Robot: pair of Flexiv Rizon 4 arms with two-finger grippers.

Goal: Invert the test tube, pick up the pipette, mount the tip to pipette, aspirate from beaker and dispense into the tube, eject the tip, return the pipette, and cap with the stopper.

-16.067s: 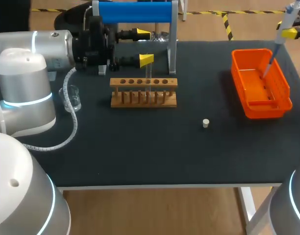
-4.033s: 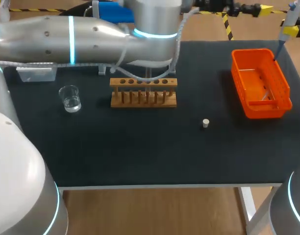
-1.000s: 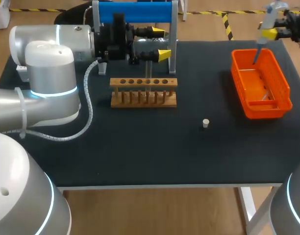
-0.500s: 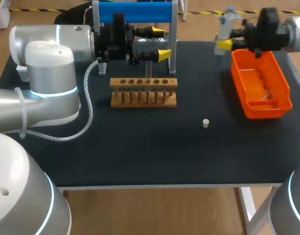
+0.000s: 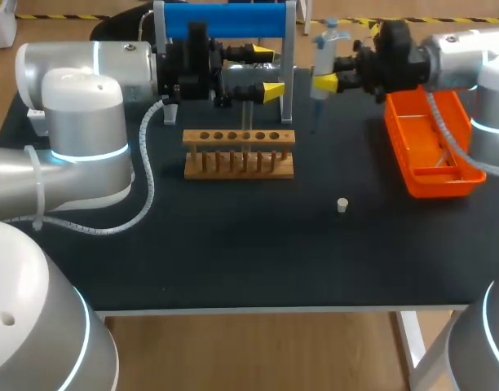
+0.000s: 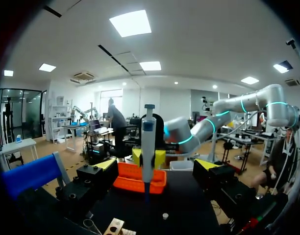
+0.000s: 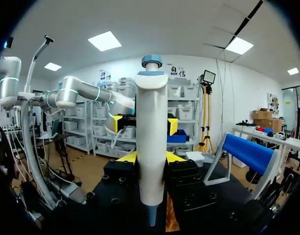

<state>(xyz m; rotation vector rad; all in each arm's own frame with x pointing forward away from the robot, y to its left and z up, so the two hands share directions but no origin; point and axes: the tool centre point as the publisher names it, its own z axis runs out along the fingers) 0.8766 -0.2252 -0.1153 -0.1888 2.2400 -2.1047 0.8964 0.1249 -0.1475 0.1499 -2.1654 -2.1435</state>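
Evidently the transfer step is in hand: the pipette (image 5: 324, 57), upright just beyond the rack's (image 5: 239, 152) right end, is clamped in the right gripper (image 5: 328, 80); the test tube (image 5: 246, 112) stands over the rack's middle at the left gripper (image 5: 256, 73), which is open; next, the pipette goes between the left fingers, which close on it before the right gripper lets go.

Rack mid-table, basket to the right, pipette held up between them.
The rack (image 5: 239, 153) sits on the table (image 5: 233, 261) left of centre, with the stand (image 5: 225, 20) behind it at the far edge. The left fingers (image 5: 272, 90) hang between stand and rack, apart, nothing between them. The basket (image 5: 433, 186) lies at the right side. The stopper (image 5: 342, 204) sits in front of and right of the rack, apart from the basket. The right fingers (image 5: 324, 82) clamp the pipette (image 5: 323, 49) upright above the table, just left of the basket's far end.
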